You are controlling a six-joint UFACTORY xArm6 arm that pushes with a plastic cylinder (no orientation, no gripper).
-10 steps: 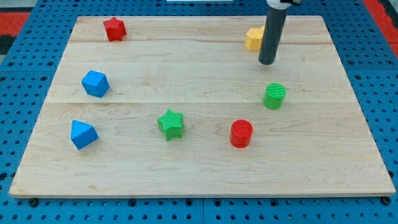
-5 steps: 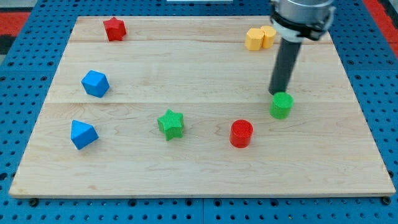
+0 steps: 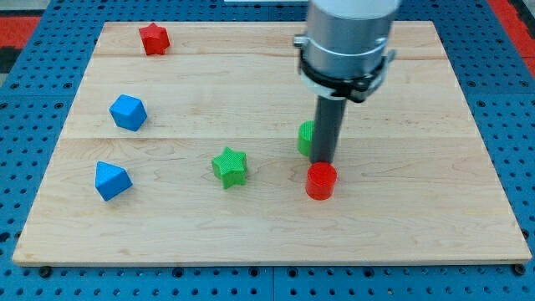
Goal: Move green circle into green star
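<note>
The green circle (image 3: 306, 138) is a small green cylinder at the board's middle right, mostly hidden behind my rod. My tip (image 3: 323, 159) touches its right side and stands just behind the red cylinder (image 3: 321, 181). The green star (image 3: 229, 165) lies to the left of the circle, well apart from it. The arm's grey body fills the top of the view and hides the board behind it.
A red star (image 3: 154, 38) sits at the top left. Two blue blocks (image 3: 128, 112) (image 3: 111, 180) lie at the left. The wooden board (image 3: 267, 242) rests on a blue pegboard table. The yellow blocks are hidden behind the arm.
My tip has swung from above the green circle to its right side and moved left. The green circle slid left and up, toward the star. The red cylinder stayed in place.
</note>
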